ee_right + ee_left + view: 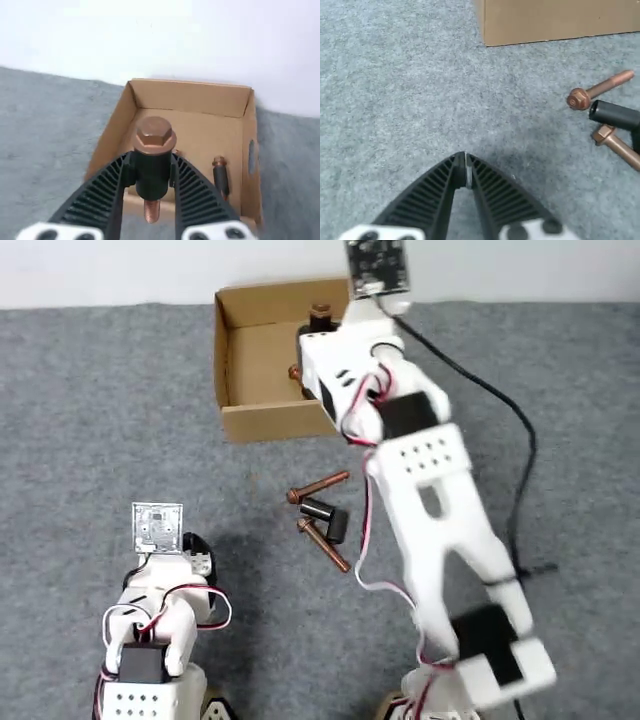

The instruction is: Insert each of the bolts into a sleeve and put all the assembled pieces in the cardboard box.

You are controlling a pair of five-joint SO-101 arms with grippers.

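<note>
Right gripper (150, 167) clamps a sleeved bolt (154, 136) upright over the cardboard box (190, 97), upper centre of the high view; two assembled pieces lie inside, one against a side wall. Left gripper (465, 161) clenched, empty, lower left, open grey carpet (100, 420) around. Loose bolts (318, 486) and sleeves (317, 508) mid-frame.

I count 2 loose bolts (320, 485), 2 sleeves (316, 508), 3 assembled pieces (152, 170), 1 cardboard box (270, 422).

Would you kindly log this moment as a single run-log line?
right gripper shut on bolt-in-sleeve assembly at cardboard box | two other assembled pieces inside | left gripper shut, empty | two loose bolts, two black sleeves on table
</note>
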